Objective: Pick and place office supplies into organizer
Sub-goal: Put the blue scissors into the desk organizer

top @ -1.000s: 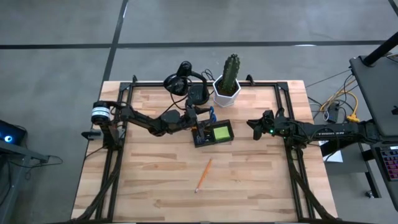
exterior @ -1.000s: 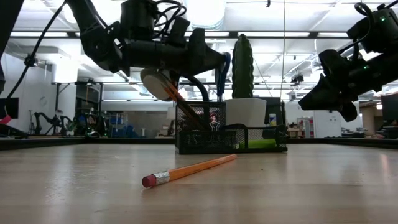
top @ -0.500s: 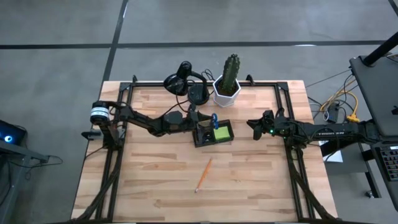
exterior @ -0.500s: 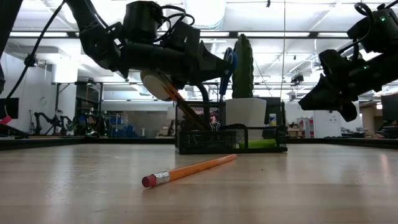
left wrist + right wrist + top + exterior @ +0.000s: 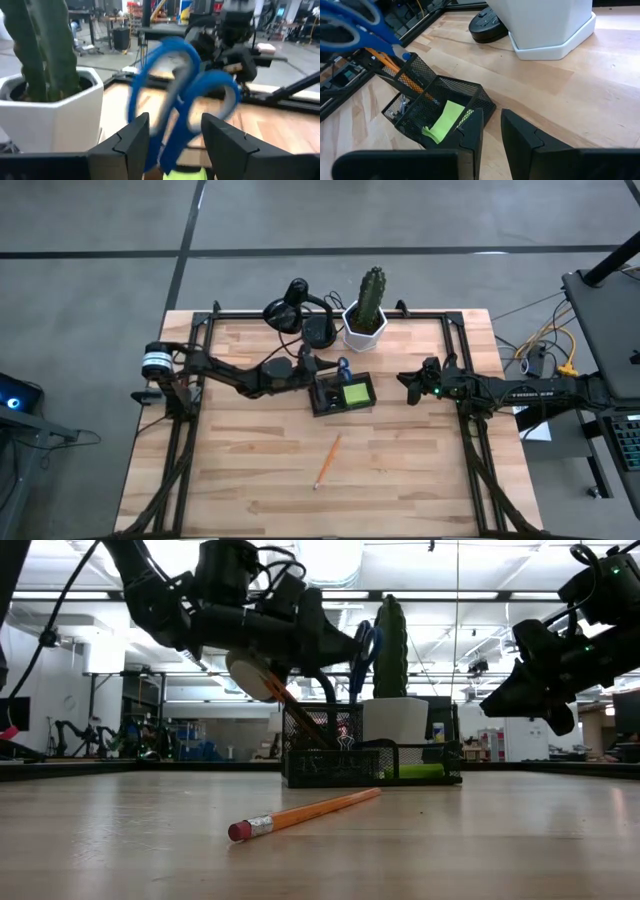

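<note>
L gripper (image 5: 318,367) sits just beside the organizer (image 5: 343,394), at its back-left corner, fingers parted w/ the blue-handled scissors (image 5: 181,107) standing up right ahead of them; the wrist view puts the handle loops past the two fingertips (image 5: 131,134), but can't tell if the pads actually touch the scissors or stand clear. From table height the scissors (image 5: 364,643) poke up out of the tall mesh compartment, handles on top, next to an orange pencil (image 5: 285,705) leaning in that same cup. Lime-green sticky pad (image 5: 356,392) lies in the organizer's low compartment on the R side. Organizer is mid-table, a bit toward the back, near the white pot w/ the cactus (image 5: 372,297) and the black desk lamp (image 5: 298,308). One more pencil (image 5: 327,461) lies loose on the wood in front, well apart from the organizer, pink eraser end toward the near edge. R gripper (image 5: 413,388) hovers off the table to the organizer's right, fingers nearly together w/ a narrow gap, nothing between them.
</note>
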Available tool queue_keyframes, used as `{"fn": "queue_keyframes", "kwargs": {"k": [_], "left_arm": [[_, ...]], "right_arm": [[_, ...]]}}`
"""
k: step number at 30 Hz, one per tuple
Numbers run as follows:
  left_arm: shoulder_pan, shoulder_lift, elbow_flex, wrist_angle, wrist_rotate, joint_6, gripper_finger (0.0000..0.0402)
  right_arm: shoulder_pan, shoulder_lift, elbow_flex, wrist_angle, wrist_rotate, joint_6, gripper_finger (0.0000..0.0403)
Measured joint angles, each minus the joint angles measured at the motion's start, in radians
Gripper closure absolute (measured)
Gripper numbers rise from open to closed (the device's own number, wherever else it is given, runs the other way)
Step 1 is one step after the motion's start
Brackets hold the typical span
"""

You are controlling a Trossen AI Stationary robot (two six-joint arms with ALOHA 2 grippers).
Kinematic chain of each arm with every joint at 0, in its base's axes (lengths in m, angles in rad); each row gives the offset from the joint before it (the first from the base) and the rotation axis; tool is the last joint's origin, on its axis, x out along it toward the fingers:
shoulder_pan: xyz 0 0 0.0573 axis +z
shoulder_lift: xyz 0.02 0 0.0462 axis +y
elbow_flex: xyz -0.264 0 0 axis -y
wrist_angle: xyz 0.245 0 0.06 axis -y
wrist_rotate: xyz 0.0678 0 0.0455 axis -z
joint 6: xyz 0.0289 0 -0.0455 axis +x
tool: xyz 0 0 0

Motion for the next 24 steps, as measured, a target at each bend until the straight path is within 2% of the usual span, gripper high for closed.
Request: {"fn": "queue_keyframes", "kwargs": {"k": [6,15,24], "left_arm": [[0.000,-0.029,-0.055,0.010,0.000,-0.013,0.0259],[0.001,-0.061,-0.135,0.094,0.001,-0.105,0.0262],[0.001,-0.163,-0.125,0.104,0.026,-0.104,0.0263]], "right_arm": [[0.000,0.000,0.000,0.000,0.000,0.001,0.0344],[0.000,0.000,0.000,-0.001,0.000,-0.002,0.0344],[0.000,0.000,0.000,0.000,0.000,-0.002,0.0344]]}}
